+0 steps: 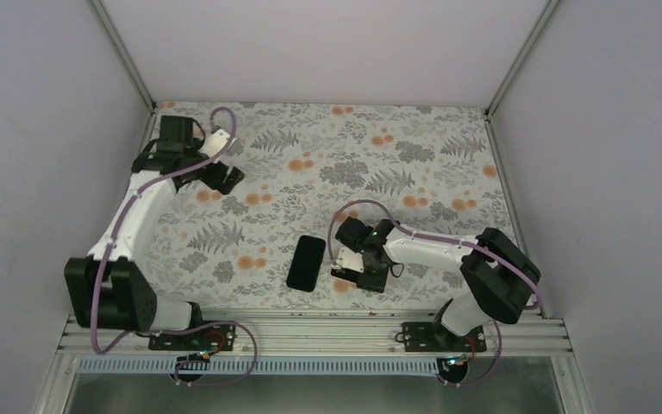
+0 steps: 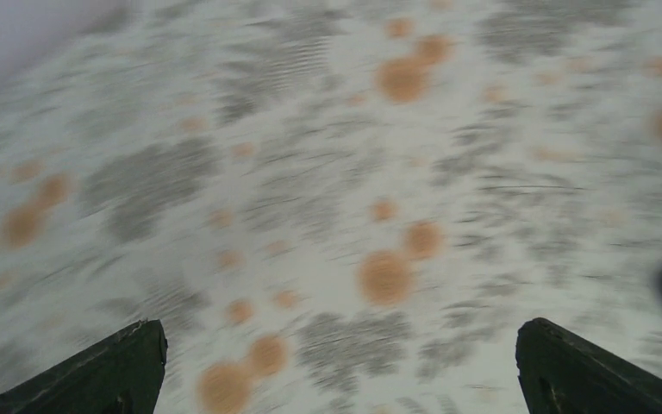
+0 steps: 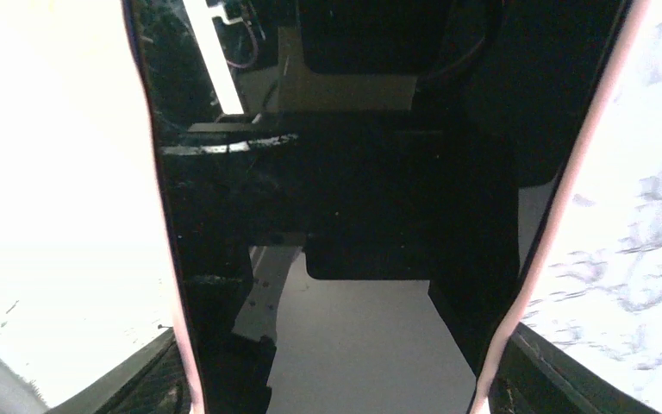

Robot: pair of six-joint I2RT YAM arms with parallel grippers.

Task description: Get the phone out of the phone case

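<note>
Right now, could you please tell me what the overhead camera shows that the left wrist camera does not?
Only the overhead view shows the phone, lying flat, with the right gripper close beside it. From this angle I cannot tell whether they touch.

Only the left wrist view shows the left gripper from close up, open wide with nothing in it. That picture is blurred.

Both views show the flowered table. Both also show the left gripper, which the overhead view places at the far left corner, well away from the phone.

White arm links [image 1: 134, 211], chunky black joint housings [image 1: 112, 289], looping purple cables [image 1: 224, 116], black bases [image 1: 427, 335]
</note>
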